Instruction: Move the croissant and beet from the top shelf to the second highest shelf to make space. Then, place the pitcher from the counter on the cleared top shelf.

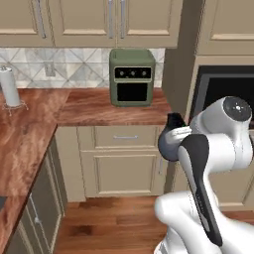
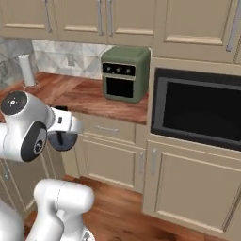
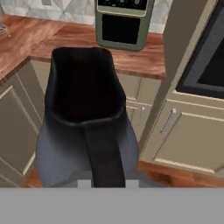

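A white paper roll (image 1: 9,87) is seen standing on the far left of the worktop (image 1: 89,106), close to the tiled wall. The worktop is made of red-brown wood and bends round a corner. Beige cupboards (image 1: 121,163) are set under it, and more are hung above. Further right, a small green oven (image 1: 131,77) is seen on the worktop, against the wall. The pitcher (image 1: 171,141) is held up in the air in front of the lower cupboards, just off the right end of the worktop and lower than its top. It is not touching the worktop. In the left base view it is partly hidden behind the white arm. In the right base view the pitcher (image 2: 62,139) is seen as a dark round shape under the arm's end. In the hand view the pitcher (image 3: 85,118) is seen from very close, with its wide dark mouth on top, its grey belly below, and its black handle running down the middle. The hand (image 1: 179,133) is at the pitcher, and the pitcher is carried by it, but the fingers are hidden, so how wide they are open cannot be told. On the far right, a big black oven (image 2: 197,110) is built into the tall beige cupboards.
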